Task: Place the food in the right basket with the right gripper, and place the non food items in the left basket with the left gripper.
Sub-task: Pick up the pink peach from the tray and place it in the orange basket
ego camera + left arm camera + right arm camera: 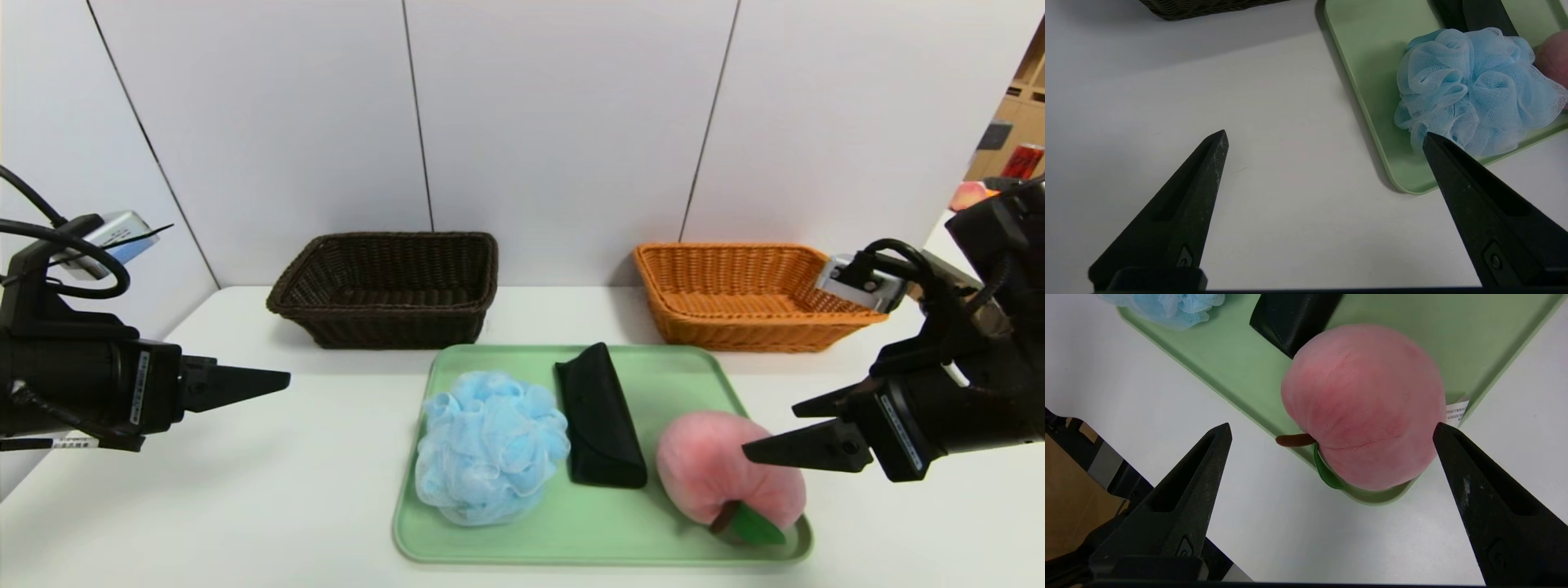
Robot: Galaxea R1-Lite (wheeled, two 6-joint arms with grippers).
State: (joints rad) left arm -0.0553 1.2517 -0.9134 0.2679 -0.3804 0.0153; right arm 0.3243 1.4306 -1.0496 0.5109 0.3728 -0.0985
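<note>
A green tray (653, 371) sat on the white counter (245, 490). On it lay a blue bath puff (490, 445) at the left, a black case (600, 416) in the middle and a pink toy peach (718, 469) at the right. The right gripper (767, 429) hung just beside the peach, fingers apart, maybe not touching it. The left gripper (282, 378) waited left of the tray, fingers apart. The brown basket (388, 286) and orange basket (739, 294) stood just behind the tray.

A white table (245, 506) stands against pale panelled walls (563, 122), wooden shelving (1016, 122) far right
</note>
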